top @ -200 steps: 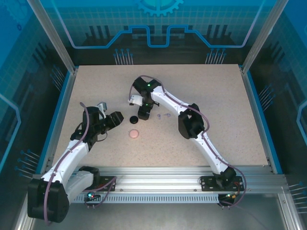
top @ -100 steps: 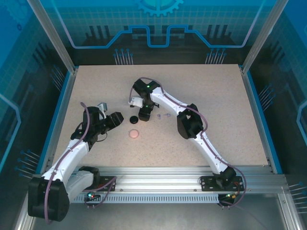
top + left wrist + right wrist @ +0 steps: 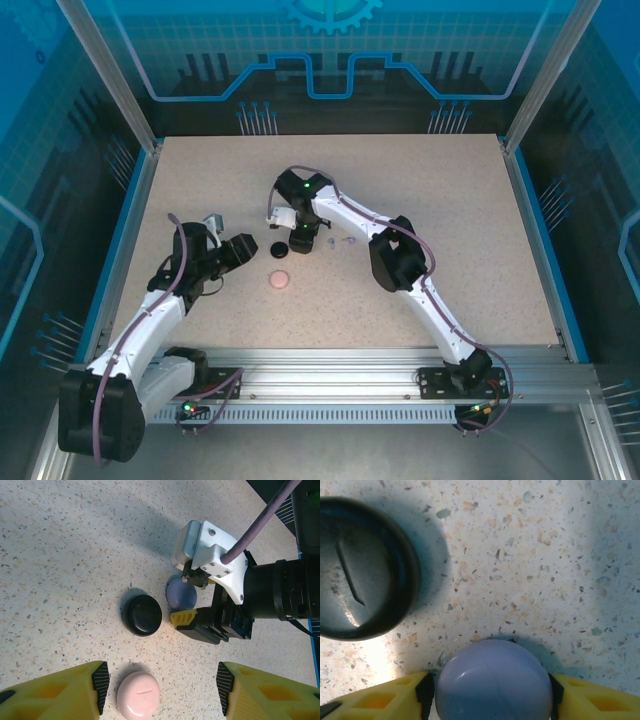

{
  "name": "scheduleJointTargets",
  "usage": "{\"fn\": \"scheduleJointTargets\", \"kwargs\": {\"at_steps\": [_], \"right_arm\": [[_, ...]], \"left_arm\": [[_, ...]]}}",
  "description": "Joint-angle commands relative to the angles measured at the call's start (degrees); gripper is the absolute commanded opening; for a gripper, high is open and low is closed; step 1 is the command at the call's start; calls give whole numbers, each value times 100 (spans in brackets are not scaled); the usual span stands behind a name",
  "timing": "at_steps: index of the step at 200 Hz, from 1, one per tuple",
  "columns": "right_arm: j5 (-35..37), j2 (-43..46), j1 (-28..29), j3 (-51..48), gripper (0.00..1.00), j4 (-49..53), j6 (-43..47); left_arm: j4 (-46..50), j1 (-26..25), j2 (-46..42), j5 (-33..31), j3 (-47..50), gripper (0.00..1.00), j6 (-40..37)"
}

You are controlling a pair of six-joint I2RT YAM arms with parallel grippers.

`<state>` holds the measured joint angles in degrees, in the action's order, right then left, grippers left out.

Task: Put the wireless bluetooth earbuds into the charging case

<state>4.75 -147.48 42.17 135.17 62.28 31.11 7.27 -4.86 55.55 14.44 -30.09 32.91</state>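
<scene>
A round lilac charging case (image 3: 494, 680) lies closed on the speckled table, and my right gripper (image 3: 490, 697) is closing on it, one black pad (image 3: 425, 695) at each side. A closed black case (image 3: 362, 567) sits just to its left. In the left wrist view the lilac case (image 3: 181, 592) is half hidden under the right wrist, with the black case (image 3: 142, 615) beside it and a pink case (image 3: 138, 696) nearer. My left gripper (image 3: 162, 695) is open, the pink case close to its left finger. Two tiny lilac earbuds (image 3: 330, 243) (image 3: 348, 240) lie right of the right gripper (image 3: 300, 243).
The table (image 3: 450, 200) is bordered by a blue rim and metal frame posts. The right arm's elbow (image 3: 398, 258) hangs over the middle right. The left gripper (image 3: 235, 255) sits left of the black case (image 3: 279, 248) and pink case (image 3: 279, 280).
The right wrist has come slightly nearer and lower over the lilac case. The left arm and the cases have not moved.
</scene>
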Motion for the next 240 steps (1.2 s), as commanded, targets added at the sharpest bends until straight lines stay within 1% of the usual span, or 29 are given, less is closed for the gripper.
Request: {"fn": "scheduleJointTargets", "kwargs": {"at_steps": [1,21,39,70,99,119,130,149,179,217,240], "right_arm": [[595,35,-15,-176,59,535,2013],[541,72,-21,-183,53,540,1946],[442,139,-51,-199,50,539,1849],[203,431,-144,-420,48,395,1650],[-27,975,-243,-1014,48,-34,1483],[-289,1386,-338,-1496,48,-367,1310],[-422,1808,-384,-1842,48,-591,1217],[-668,2427,-446,-2576,48,-1064,1060],[-971,3435,-485,-3784,48,-1870,857],[-1399,4500,-465,-5061,48,-2778,571],[-1533,4791,-434,-5466,48,-2985,454]], "left_arm": [[76,72,-16,112,64,61,-100],[94,72,-52,121,72,61,-99],[113,73,-88,122,77,61,-97],[121,73,-141,151,82,61,-66],[-139,73,-89,401,117,61,136],[-526,73,49,733,152,61,360],[-806,74,165,986,157,62,504],[-1352,65,427,1457,161,62,818],[-2324,-1,858,2015,118,61,1387],[-3179,-443,1451,2383,-136,62,1825],[-3633,-749,1795,2449,-280,64,2016]]}}
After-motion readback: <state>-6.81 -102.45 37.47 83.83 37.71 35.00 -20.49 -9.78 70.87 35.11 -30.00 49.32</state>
